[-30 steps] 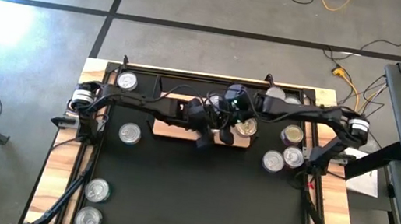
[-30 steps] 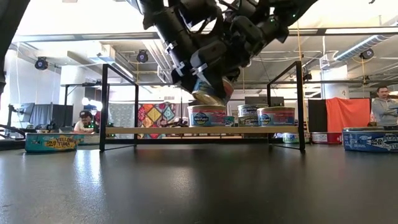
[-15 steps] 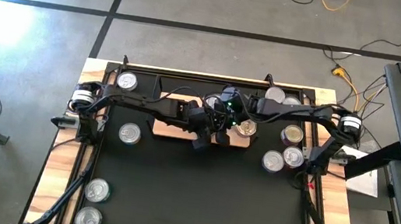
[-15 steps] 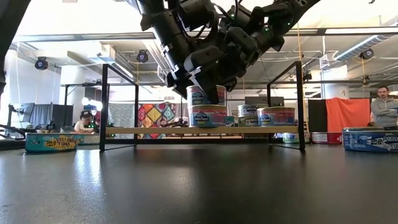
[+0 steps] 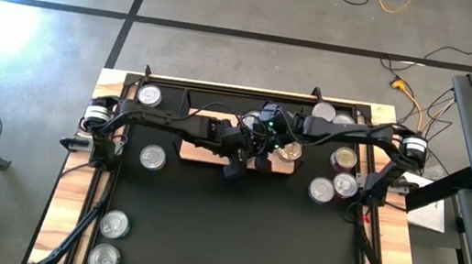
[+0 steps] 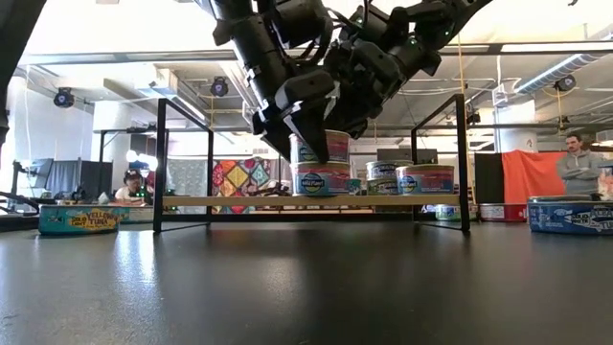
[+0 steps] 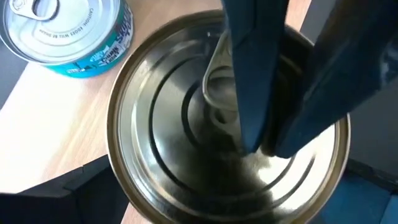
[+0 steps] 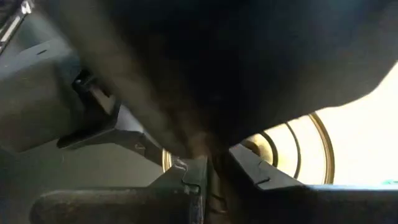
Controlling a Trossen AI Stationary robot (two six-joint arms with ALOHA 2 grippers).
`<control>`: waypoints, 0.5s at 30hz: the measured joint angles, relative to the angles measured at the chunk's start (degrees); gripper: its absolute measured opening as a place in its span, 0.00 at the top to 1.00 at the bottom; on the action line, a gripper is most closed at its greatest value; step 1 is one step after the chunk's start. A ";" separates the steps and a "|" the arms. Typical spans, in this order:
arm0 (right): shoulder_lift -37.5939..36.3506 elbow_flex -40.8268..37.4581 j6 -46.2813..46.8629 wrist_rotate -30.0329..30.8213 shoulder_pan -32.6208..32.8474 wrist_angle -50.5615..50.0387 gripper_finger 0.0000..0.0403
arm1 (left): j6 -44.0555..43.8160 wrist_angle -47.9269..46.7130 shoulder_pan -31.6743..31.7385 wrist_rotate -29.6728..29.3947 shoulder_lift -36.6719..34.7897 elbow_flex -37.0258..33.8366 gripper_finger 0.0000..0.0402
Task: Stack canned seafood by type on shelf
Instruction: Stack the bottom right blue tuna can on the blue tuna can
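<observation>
Both grippers meet over the shelf [image 5: 201, 150] at the table's centre. We hold our left gripper [image 6: 305, 123] spread wide around the upper tuna tin [image 6: 319, 147], which sits on a second tin [image 6: 321, 178] on the wood board. Our right gripper [image 8: 208, 171], fingers pressed together, rests tip-down on that top tin's gold lid [image 7: 230, 134]. Two more tins [image 6: 412, 178] stand at three o'clock from the stack on the same board. Loose tins lie on the black mat [image 5: 231, 233]: one [image 5: 153, 157] at nine o'clock from the shelf, a cluster [image 5: 333, 178] at three o'clock, others [image 5: 109, 242] at seven o'clock.
</observation>
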 joint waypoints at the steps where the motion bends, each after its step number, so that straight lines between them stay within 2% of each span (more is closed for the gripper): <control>1: 0.01 -0.10 -0.25 0.05 -0.01 -0.05 0.92 | -0.02 -0.04 0.00 0.02 0.00 0.00 0.01; 8: 0.04 -0.46 -0.76 0.67 -0.05 -2.17 0.92 | 1.67 -0.59 0.00 -0.15 -0.11 1.58 0.01; 15: 0.07 -1.15 -1.28 2.59 -0.05 -3.06 0.92 | 6.14 -8.73 0.14 -0.05 -0.07 5.51 0.01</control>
